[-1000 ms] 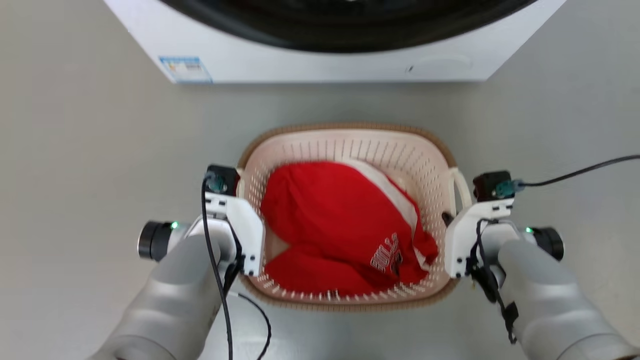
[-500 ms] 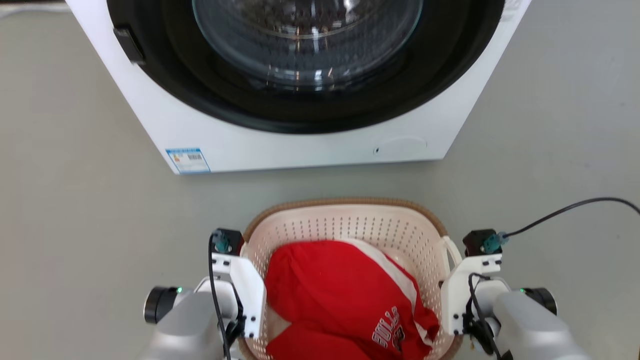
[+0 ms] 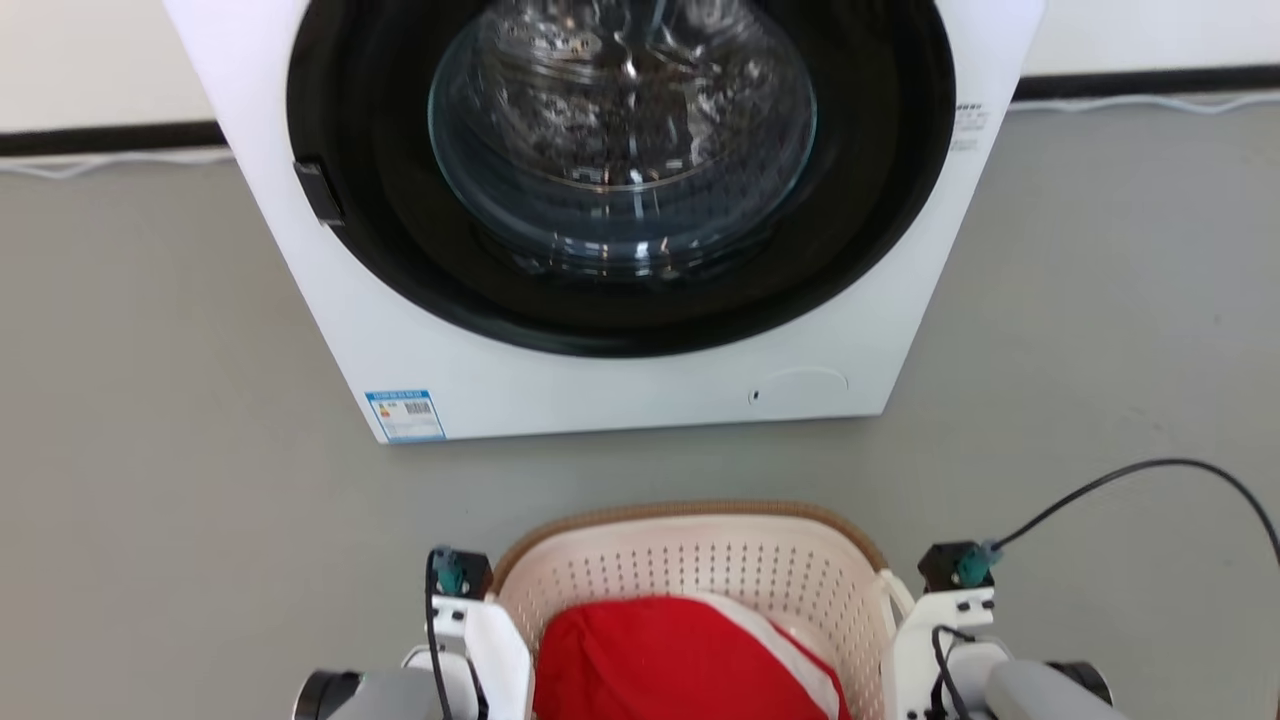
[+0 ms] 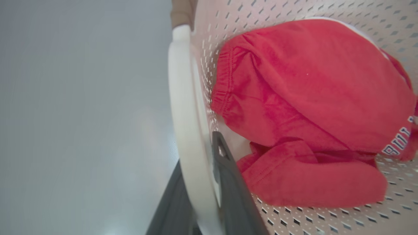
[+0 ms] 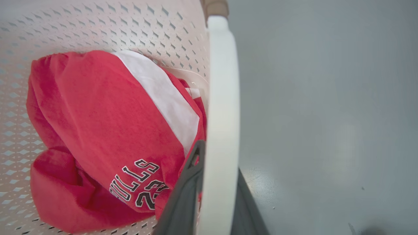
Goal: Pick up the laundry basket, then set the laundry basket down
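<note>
Grey floor (image 3: 150, 450), plain and matt, met a pale wall with a black skirting strip (image 3: 100, 138) at 10 and 2 o'clock of the head view. Item one: washing machine (image 3: 620, 390), white, front-loading, stood at 12 o'clock, its round glass door (image 3: 620, 130) set in a wide black ring, with a small blue-and-white label (image 3: 404, 415) at the 7 o'clock corner of its front. Item two: laundry basket (image 3: 700, 560), cream, perforated, with a brown woven-look rim (image 3: 690, 510), lay at 6 o'clock, near the machine but apart from it, between the two wrists and cut off by the bottom edge; whether it was clear of the floor could not be told. Contents: one red garment (image 3: 660, 660) with a white band, bunched up against the basket's inner wall, bearing partly legible black-and-white lettering and the number 23. Left jaws were clamped on the basket's white left handle (image 4: 186, 114), one dark finger (image 4: 232, 189) inside the basket beside the red cloth, the other outside, the handle pinched between them. Right jaws were likewise clamped on the white right handle (image 5: 222, 107), with one dark finger (image 5: 183, 202) inside touching the garment and the other on the outer side. Item three: black cable (image 3: 1100, 485), arched over the floor at 4 o'clock, ran to the small camera block (image 3: 960, 565) on the right wrist.
</note>
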{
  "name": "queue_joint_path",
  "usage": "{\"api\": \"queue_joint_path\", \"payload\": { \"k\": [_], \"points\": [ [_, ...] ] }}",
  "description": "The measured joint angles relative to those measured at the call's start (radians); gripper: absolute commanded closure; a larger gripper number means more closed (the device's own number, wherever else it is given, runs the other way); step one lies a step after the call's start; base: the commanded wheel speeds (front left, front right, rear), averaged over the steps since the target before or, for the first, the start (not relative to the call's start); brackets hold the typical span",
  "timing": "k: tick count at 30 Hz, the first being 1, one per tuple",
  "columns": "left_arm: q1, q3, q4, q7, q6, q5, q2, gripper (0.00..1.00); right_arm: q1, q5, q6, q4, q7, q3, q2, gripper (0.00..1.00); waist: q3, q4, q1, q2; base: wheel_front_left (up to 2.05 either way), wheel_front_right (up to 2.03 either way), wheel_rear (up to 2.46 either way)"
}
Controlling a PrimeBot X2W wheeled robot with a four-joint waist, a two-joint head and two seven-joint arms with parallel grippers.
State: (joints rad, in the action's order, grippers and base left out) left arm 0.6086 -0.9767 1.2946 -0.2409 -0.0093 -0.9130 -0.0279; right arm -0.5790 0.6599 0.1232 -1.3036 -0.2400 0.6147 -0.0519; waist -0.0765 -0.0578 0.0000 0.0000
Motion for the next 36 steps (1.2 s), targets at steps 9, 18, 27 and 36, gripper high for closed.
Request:
{"api": "queue_joint_path", "payload": {
  "k": [9, 18, 27, 36],
  "points": [
    [-0.056, -0.018, -0.004, -0.005, 0.000, -0.021, 0.000, 1.00, 0.046, 0.026, 0.000, -0.001, -0.024, 0.036, 0.001, 1.00, 0.079, 0.010, 0.0000, 0.0000, 0.00, 0.00, 0.00],
    [-0.068, -0.030, -0.010, -0.005, 0.001, -0.033, -0.003, 1.00, 0.047, 0.052, 0.000, -0.002, -0.024, 0.063, 0.000, 1.00, 0.098, 0.013, 0.0000, 0.0000, 0.00, 0.00, 0.00],
    [-0.068, -0.044, -0.010, -0.005, 0.001, -0.048, -0.004, 1.00, 0.047, 0.064, 0.000, -0.002, -0.024, 0.073, 0.000, 1.00, 0.099, 0.008, 0.0000, 0.0000, 0.00, 0.00, 0.00],
    [-0.068, -0.055, -0.010, -0.005, 0.001, -0.050, -0.004, 1.00, 0.047, 0.081, 0.000, -0.003, -0.024, 0.089, -0.001, 1.00, 0.096, 0.003, 0.0000, 0.0000, 0.00, 0.00, 0.00]
  ]
}}
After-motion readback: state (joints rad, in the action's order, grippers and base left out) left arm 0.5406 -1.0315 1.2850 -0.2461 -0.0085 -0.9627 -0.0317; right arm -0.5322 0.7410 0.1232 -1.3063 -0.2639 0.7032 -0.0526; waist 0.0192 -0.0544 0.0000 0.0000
